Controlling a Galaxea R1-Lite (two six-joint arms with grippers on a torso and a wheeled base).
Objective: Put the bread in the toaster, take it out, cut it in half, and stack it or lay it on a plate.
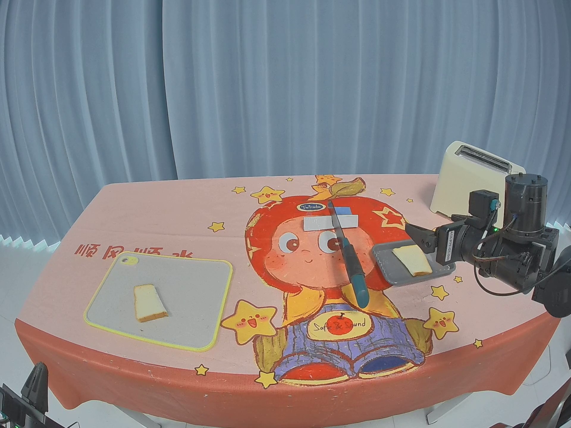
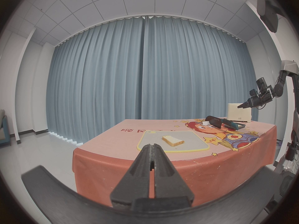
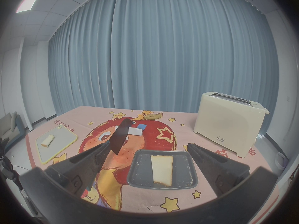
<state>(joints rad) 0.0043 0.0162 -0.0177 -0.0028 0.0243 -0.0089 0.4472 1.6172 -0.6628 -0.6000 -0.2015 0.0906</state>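
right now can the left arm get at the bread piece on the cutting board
Probably yes. The left gripper sits shut off the table, and nothing stands between it and the bread piece lying on the cutting board. It would need to open first.

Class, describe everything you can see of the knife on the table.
The knife has a dark blade and a teal handle that looks like plastic. It lies near the middle of the table, between the cutting board and the grey plate. Its handle points toward the robot, and its blade rests across a white-and-blue block. Nothing grips it.
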